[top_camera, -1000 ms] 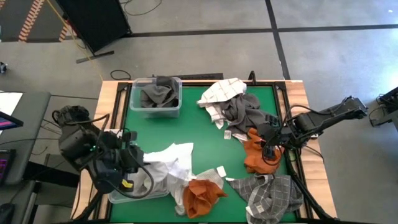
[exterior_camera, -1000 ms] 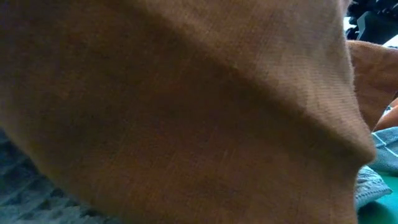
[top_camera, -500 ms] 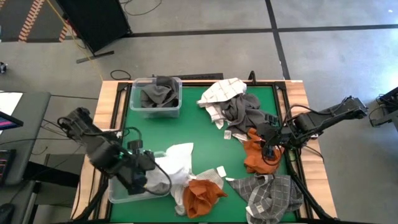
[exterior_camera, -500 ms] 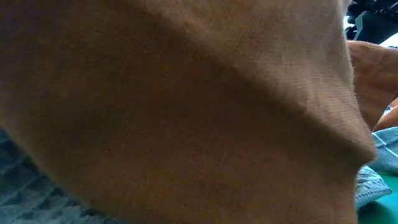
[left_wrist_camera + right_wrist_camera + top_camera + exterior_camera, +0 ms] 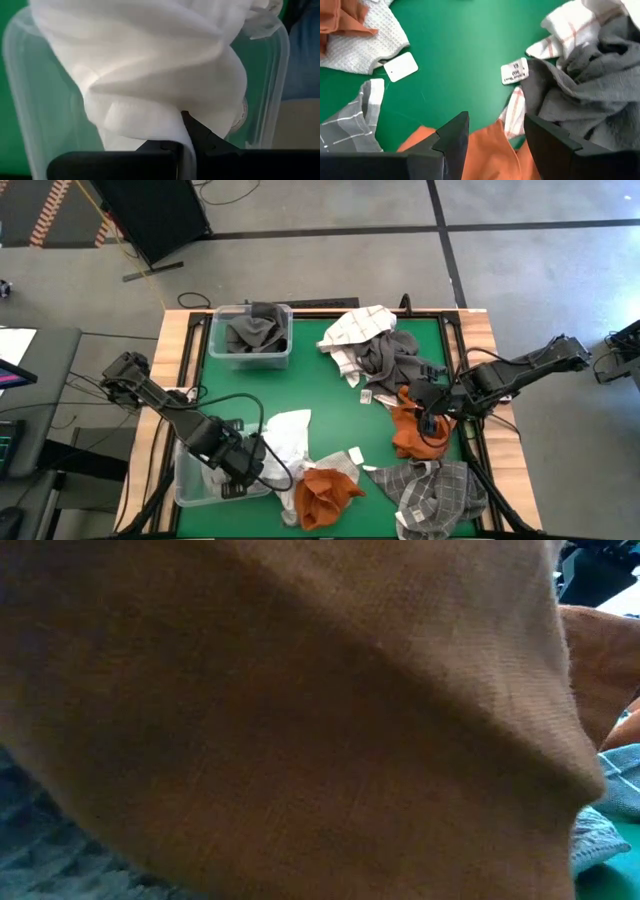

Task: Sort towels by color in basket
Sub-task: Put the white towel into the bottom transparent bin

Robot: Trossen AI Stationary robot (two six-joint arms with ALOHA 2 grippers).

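A white towel (image 5: 288, 438) drapes from the clear basket (image 5: 186, 483) at the near left onto the green table. My left gripper (image 5: 243, 472) is shut on it and points down into the basket (image 5: 35, 100). At the right, my right gripper (image 5: 428, 423) stands open just above a rust-orange towel (image 5: 412, 435); the towel (image 5: 490, 150) shows between its fingers, and I cannot tell if they touch. A second orange towel (image 5: 325, 492) lies near the front edge and blocks the low view (image 5: 300, 720). My left gripper pinches a bunched fold of the white towel (image 5: 165, 125) between its shut fingers, coming from above and pointing down. The held part hangs inside the clear basket; the rest trails slack over the rim onto the table.
A second clear basket (image 5: 214, 352) at the far left holds a dark grey towel (image 5: 255, 332). A heap of checked white and dark grey towels (image 5: 375, 345) lies at the far middle. A grey checked towel (image 5: 435, 490) lies at the near right. Loose tags (image 5: 401, 66) rest on the green.
My left gripper has sunk and tipped downward, moving toward the near right over the clear basket with the white towel. The towel's held end has gone down into the basket, and its spread on the table has narrowed.
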